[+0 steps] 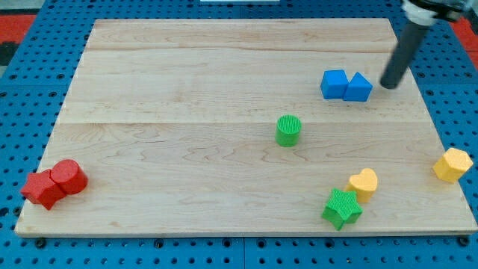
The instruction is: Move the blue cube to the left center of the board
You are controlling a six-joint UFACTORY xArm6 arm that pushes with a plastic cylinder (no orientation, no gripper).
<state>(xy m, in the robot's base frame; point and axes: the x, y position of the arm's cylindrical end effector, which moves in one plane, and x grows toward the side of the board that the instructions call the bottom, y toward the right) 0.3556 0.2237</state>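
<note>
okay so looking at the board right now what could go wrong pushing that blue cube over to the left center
1. The blue cube touches a second blue block, which sits between it and my tip. A leftward push would likely drive both, and the cube may twist off line.

2. The green cylinder stands below and left of the cube; a path that drifts down could clip it.

3. The way across the board is long, so small slips could add up.

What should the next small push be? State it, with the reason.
Probably slide my tip toward the view's left, into the blue triangular block. It touches the blue cube on the cube's right, and my tip sits just right of the pair, so the push would carry the cube leftward.
</note>
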